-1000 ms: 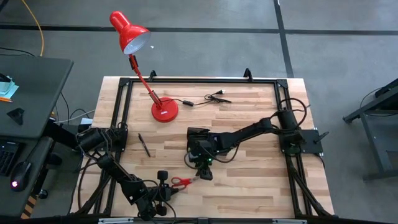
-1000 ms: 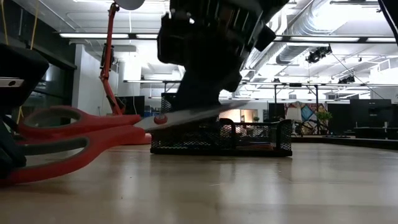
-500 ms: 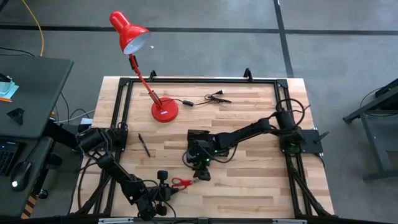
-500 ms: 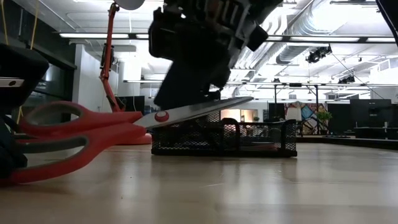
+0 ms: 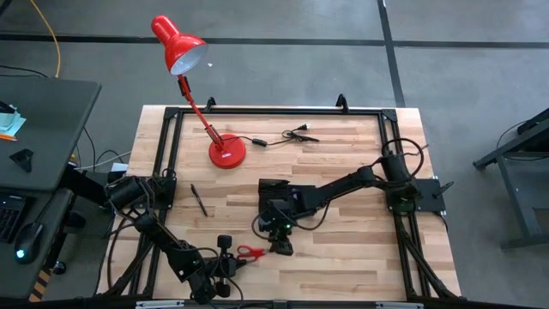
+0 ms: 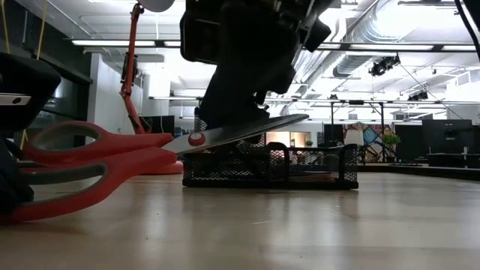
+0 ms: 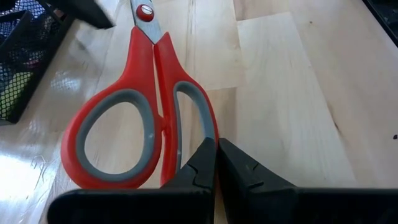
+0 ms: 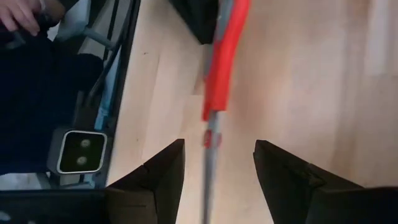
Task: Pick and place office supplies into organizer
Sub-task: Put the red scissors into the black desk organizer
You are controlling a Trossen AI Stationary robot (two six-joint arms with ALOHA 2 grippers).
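The red-handled scissors are held up near the table's front edge, handles toward the left. In the low view their handles are held just above the wood and the blades slant up. My left gripper is shut at the handle end. My right gripper is open, one finger on each side of the blade. The black mesh organizer stands just behind, partly under my right arm. One black pen lies on the wood to the left. My left gripper pinches between its fingertips the outer end of the scissors' smaller handle loop, slanting down from the table's left. My right gripper has the blade running back between its open fingers with a gap on each side.
A red desk lamp stands at the back left, with a black cable and plug beside it. A black frame rail borders the table. In the right wrist view a small camera box and a person's hand show past the front edge.
My right gripper has moved a little toward the near edge, across the blade. The blade end has stayed up off the table, while the handles have stayed held in my still left gripper.
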